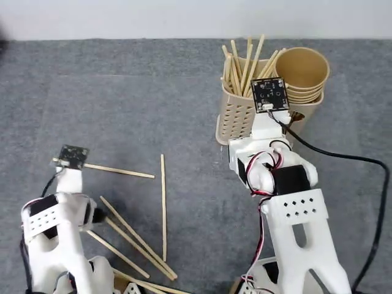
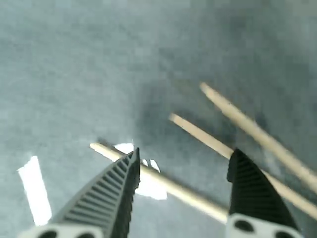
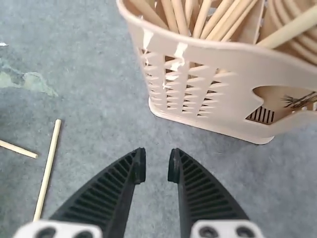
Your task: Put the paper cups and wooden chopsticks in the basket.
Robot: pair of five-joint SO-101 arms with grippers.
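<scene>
A beige slotted basket [image 1: 240, 115] stands at the back right with several wooden chopsticks [image 1: 242, 61] upright in it and stacked paper cups [image 1: 304, 72] beside them. Several more chopsticks [image 1: 138, 240] lie on the grey mat at the front left, one upright in the picture [image 1: 163, 208] and one crosswise [image 1: 119, 171]. My left gripper [image 2: 185, 156] hangs open just over a chopstick [image 2: 166, 182] that runs between its fingers. My right gripper [image 3: 156, 164] sits in front of the basket [image 3: 208, 94] with a narrow gap between its fingers, nothing in it.
Grey mat covers the table, with bare room in the middle and at the back left. Two loose chopsticks [image 3: 47, 166] lie off to the side of my right gripper. A black cable [image 1: 343, 158] trails from the right arm.
</scene>
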